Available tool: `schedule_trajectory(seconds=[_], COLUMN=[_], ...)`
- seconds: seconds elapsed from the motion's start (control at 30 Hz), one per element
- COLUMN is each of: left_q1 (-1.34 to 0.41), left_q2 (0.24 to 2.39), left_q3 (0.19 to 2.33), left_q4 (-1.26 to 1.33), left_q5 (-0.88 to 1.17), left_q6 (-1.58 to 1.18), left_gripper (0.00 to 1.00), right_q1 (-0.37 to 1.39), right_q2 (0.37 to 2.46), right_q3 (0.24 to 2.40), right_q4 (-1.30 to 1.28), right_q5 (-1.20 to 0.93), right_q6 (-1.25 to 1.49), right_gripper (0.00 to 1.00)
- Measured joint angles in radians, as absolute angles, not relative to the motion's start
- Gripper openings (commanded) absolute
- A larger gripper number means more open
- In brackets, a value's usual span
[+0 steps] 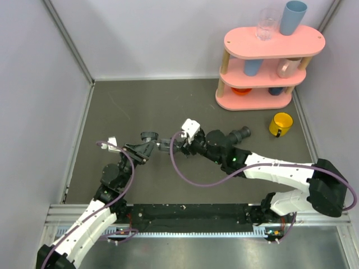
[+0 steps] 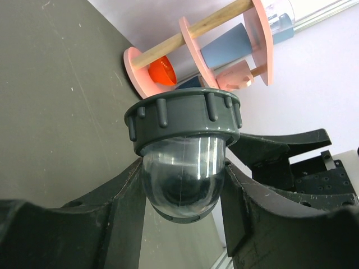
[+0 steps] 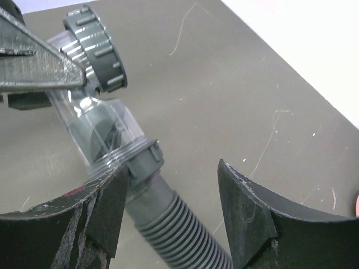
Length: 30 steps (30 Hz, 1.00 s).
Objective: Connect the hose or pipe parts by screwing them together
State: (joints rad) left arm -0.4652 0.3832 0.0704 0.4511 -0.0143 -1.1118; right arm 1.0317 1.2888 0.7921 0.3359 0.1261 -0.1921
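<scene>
The elbow fitting (image 2: pixel 182 179) has a clear rounded body and a dark-grey ribbed ring nut (image 2: pixel 185 120). My left gripper (image 2: pixel 182 193) is shut on that clear body and holds it off the table. In the right wrist view the fitting (image 3: pixel 101 126) meets the grey collar (image 3: pixel 143 162) at the end of the ribbed hose (image 3: pixel 174 230). My right gripper (image 3: pixel 168 196) stands open around that hose end; its left finger (image 3: pixel 106 207) touches the collar and the other is apart. From above, both grippers (image 1: pixel 143 150) (image 1: pixel 176 143) meet mid-table, and the hose's far cuff (image 1: pixel 242 133) shows past the right arm.
A pink three-tier shelf (image 1: pixel 269 61) with cups and bowls stands at the back right. A yellow mug (image 1: pixel 281 124) sits in front of it, near the hose's far cuff. Purple cables (image 1: pixel 185 176) loop off both arms. Grey walls enclose the dark mat (image 1: pixel 140 106).
</scene>
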Motion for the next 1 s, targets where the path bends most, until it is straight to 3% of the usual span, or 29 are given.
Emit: schedule_trajectory(seconds=[0.47,0.67,1.0], left_q1=[-0.471,-0.471,-0.472], left_q2=[0.323,0.323,0.323], left_q3=[0.070,0.070,0.070], left_q4=[0.411,0.395,0.390], left_q5=[0.012,0.019,0.033], left_q6=[-1.108,-1.108,-1.108], left_gripper=[0.00,0.00,0.00], right_q1=[1.029,1.029,1.029], right_q2=[1.187,1.072,1.142], right_q3=[0.837,0.729,0.731], right_q4=[0.205,0.227,0.198], right_q5=[0.034,-0.169,-0.313], right_q6=[-0.259,-0.333,-0.422], right_gripper=[0.84,0.78,0.72])
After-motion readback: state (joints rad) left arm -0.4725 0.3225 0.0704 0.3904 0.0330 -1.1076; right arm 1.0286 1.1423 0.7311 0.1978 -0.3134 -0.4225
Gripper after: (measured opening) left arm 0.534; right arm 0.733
